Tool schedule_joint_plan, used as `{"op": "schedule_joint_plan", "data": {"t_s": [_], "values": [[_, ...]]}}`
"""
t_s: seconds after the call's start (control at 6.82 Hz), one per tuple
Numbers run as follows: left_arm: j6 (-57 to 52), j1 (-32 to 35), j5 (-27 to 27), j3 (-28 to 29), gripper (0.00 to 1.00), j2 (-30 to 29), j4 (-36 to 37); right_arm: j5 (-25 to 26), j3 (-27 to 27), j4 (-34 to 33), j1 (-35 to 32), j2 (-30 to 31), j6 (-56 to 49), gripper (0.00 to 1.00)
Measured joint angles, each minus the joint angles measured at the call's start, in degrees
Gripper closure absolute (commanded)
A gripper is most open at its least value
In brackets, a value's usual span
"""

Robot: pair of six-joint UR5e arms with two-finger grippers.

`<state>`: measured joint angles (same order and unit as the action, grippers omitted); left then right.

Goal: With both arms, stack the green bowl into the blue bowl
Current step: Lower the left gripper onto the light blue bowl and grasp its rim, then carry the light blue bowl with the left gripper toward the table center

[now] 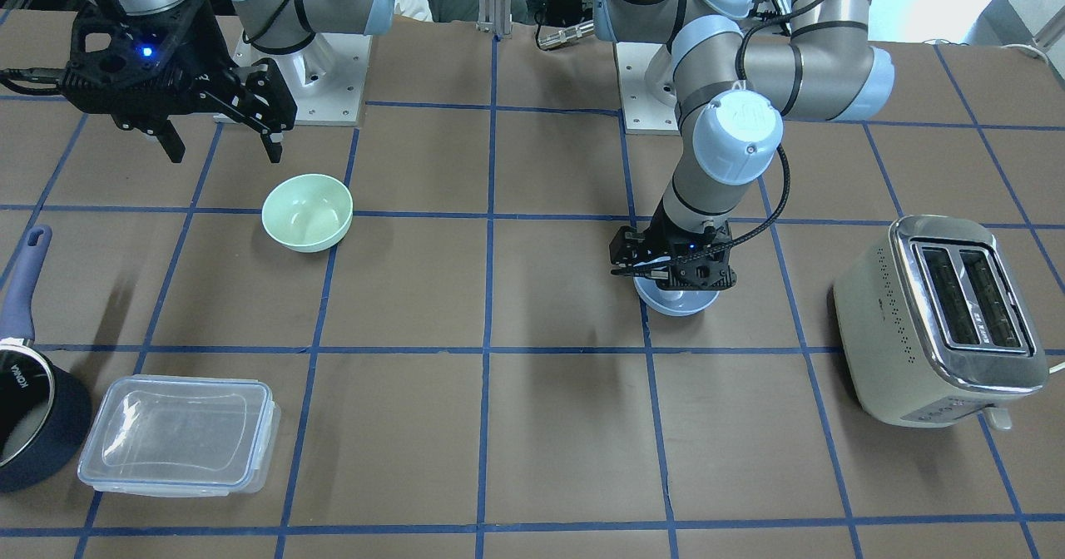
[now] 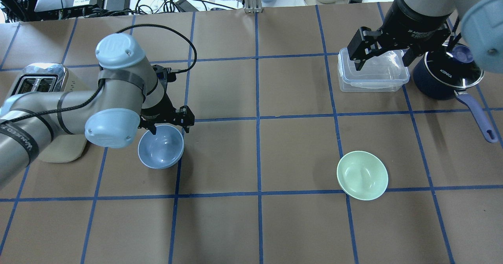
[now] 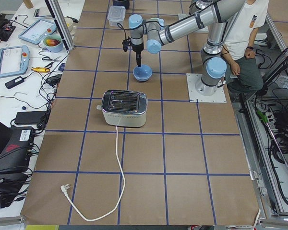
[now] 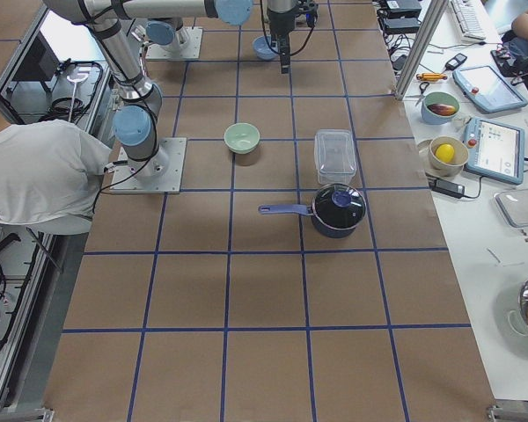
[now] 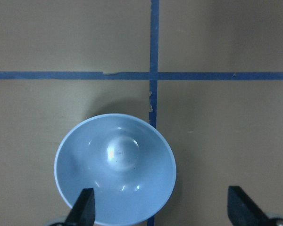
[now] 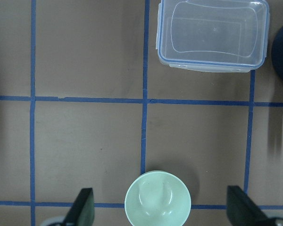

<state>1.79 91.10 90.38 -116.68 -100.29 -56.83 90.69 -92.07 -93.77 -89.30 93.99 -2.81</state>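
Observation:
The pale blue bowl (image 2: 161, 148) stands upright on the table's left half; it also shows in the front view (image 1: 678, 303) and the left wrist view (image 5: 115, 167). My left gripper (image 2: 169, 127) is open and low over it, with one finger (image 5: 84, 207) above the bowl's inside and the other outside its rim. The mint-green bowl (image 2: 362, 175) stands upright and alone on the right half; it also shows in the front view (image 1: 307, 211). My right gripper (image 2: 383, 57) is open, empty and raised well above the table. The green bowl (image 6: 158, 200) shows far below it in the right wrist view.
A cream toaster (image 2: 39, 83) stands just left of the blue bowl. A clear plastic container (image 2: 371, 73) and a dark blue saucepan (image 2: 444, 79) with a long handle sit at the far right, beyond the green bowl. Blue tape lines grid the brown table.

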Motion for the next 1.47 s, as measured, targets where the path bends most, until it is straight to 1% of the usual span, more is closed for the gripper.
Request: {"op": "schedule_joint_plan", "data": {"t_s": [0.15, 0.29, 0.44, 0.59, 1.03, 1.17, 1.47], "values": [[-0.1, 0.3, 0.1, -2.0, 0.35, -2.0, 3.9, 0.0, 0.1, 0.0, 0.0, 0.0, 0.0, 0.00], [0.1, 0.6, 0.2, -2.8, 0.84, -3.5, 6.3, 0.0, 0.1, 0.0, 0.0, 0.0, 0.0, 0.00], [1.1, 1.1, 0.2, -3.0, 0.94, -4.3, 8.2, 0.0, 0.2, 0.0, 0.1, 0.0, 0.0, 0.00], [2.1, 1.8, 0.2, -3.1, 1.00, -4.6, 9.1, 0.1, 0.2, -0.1, 0.1, -0.1, 0.0, 0.00], [2.9, 4.5, 0.8, -2.3, 1.00, -3.4, 9.5, 0.2, 0.2, 0.0, 0.1, 0.0, 0.0, 0.00], [5.2, 6.5, 0.8, 0.0, 1.00, -3.7, 8.5, 0.3, 0.2, 0.1, 0.2, 0.0, 0.0, 0.00], [17.0, 13.7, -0.2, 9.5, 1.00, -6.1, 3.8, 0.4, 0.2, 0.1, 0.2, 0.0, 0.0, 0.00]]}}
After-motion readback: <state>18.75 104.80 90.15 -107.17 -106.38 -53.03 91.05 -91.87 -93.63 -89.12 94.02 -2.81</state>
